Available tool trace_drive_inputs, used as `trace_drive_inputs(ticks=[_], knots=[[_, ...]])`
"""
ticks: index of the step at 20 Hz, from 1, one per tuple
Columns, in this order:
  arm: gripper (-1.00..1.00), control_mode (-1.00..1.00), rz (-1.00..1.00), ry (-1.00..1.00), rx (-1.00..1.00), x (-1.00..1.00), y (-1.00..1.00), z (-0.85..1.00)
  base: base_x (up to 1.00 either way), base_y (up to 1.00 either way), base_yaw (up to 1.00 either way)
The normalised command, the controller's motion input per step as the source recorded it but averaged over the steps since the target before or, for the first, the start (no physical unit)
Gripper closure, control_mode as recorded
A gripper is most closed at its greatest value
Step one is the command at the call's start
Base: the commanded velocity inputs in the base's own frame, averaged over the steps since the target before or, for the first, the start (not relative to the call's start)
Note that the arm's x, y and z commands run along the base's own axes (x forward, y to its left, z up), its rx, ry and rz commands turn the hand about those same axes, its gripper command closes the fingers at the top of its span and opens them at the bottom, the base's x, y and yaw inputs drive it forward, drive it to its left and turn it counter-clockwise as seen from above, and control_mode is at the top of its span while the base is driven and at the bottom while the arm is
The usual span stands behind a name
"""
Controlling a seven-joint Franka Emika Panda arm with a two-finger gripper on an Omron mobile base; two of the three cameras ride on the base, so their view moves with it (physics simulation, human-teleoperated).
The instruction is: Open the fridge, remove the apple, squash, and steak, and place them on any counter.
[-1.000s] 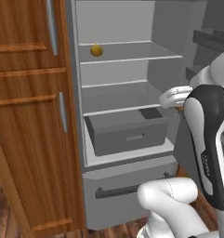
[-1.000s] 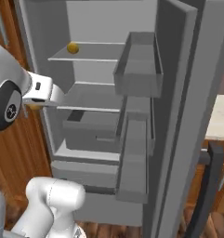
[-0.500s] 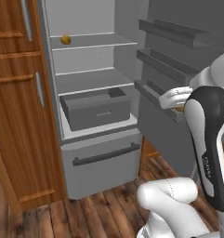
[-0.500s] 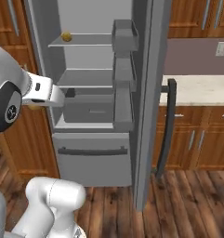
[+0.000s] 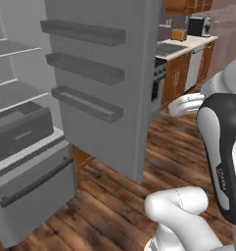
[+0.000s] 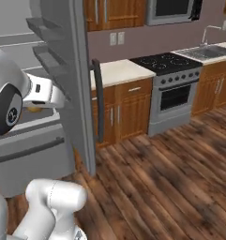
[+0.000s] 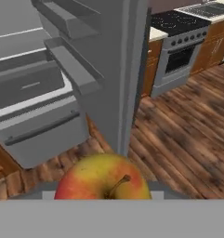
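Apple (image 7: 103, 177) red-yellow with stem, held in gripper (image 7: 103, 193), jaws partly closed around it; fridge (image 5: 97, 83) door open, door bins bare.

The base turns rightward: the fridge (image 5: 26, 132) slides to the frame's left edge, and a stove (image 6: 173, 91) and wooden floor (image 6: 161, 178) enter at right.

The white arm is rising from its base and bending forward at a dark elbow joint, its forearm reaching out level. The claw (image 7: 103, 197) is gripping the apple (image 7: 102, 179), its jaws closed against the fruit's sides.
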Motion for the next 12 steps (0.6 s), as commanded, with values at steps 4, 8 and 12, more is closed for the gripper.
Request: trace_drive_inputs(ticks=[4,8,12], knots=[[1.0,1.0,0.0,0.0,0.0,0.0,0.0,0.0,-0.26,-0.01,-0.89],[1.0,1.0,0.0,0.0,0.0,0.0,0.0,0.0,-0.18,-0.09,-0.89],[1.0,1.0,0.0,0.0,0.0,0.0,0.0,0.0,0.04,-0.31,-0.77]])
